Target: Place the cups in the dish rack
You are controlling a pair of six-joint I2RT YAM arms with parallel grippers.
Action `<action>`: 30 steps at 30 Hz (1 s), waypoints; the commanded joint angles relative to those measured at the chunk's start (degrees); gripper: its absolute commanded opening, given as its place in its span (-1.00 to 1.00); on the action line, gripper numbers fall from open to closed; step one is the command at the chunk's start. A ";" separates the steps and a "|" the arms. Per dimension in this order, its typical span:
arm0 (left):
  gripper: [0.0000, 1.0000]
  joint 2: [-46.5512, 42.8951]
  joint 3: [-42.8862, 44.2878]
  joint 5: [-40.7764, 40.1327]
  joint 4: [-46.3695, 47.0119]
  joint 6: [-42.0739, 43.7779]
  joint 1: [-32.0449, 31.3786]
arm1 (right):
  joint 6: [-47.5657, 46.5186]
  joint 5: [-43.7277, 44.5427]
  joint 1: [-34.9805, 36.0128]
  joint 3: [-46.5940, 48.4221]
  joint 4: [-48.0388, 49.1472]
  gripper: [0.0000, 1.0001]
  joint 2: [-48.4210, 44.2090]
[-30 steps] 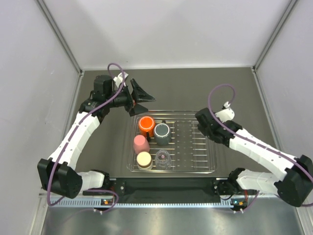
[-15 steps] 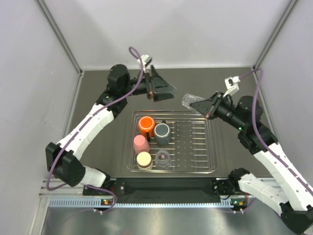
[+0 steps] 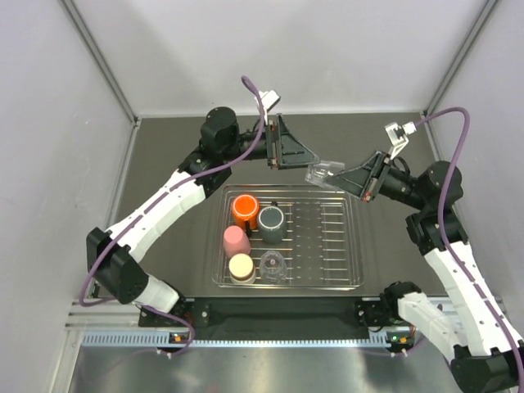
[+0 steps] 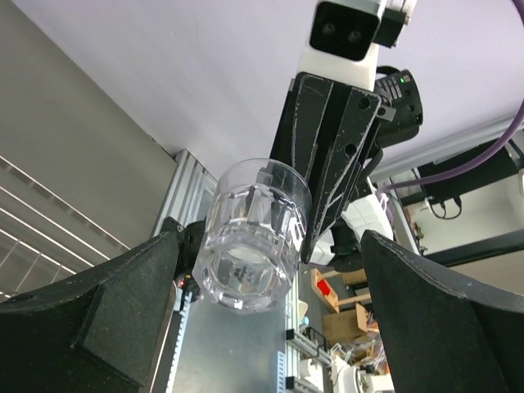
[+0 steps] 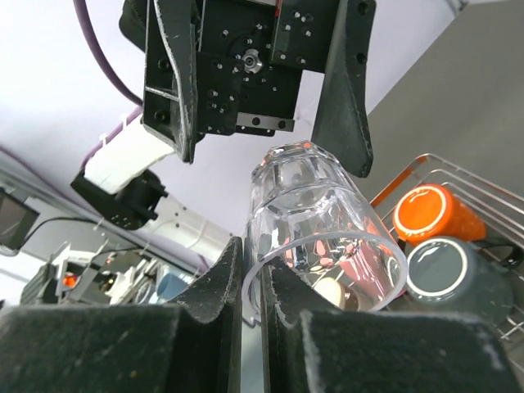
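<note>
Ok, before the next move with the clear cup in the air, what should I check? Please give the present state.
1. Right gripper shut on the rim of the clear cup: ok.
2. Left gripper open: ok.
3. Cup lies between the left fingers: ok.
4. Left fingers centred on the cup: cannot tell.
5. Dish rack has free bars on its right half: ok.

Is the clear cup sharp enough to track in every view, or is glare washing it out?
Top view: the clear cup is small and pale against the dark table. Left wrist: sharp, little glare. Right wrist: sharp, other cups showing their colours through it.
</note>
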 commanded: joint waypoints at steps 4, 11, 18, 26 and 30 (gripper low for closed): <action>0.83 0.39 3.47 -1.02 -1.02 4.10 -2.86 | 4.84 -4.87 -2.44 -2.44 9.90 -1.00 -2.12; 0.67 -0.04 3.04 0.03 -2.17 4.37 -3.91 | 8.18 -4.08 -3.84 -4.54 13.51 -1.00 -3.34; 0.18 -0.13 3.03 1.35 -2.87 4.20 -4.62 | 12.31 -3.64 -4.20 -6.74 18.86 -1.00 -3.96; 0.23 -1.54 2.33 1.88 -3.93 4.28 -4.71 | 14.07 -2.23 -4.28 -8.50 20.01 -1.00 -4.66; 0.62 -2.24 1.98 2.49 -3.66 4.02 -4.79 | 14.16 -2.05 -4.37 -9.03 20.71 -1.00 -4.58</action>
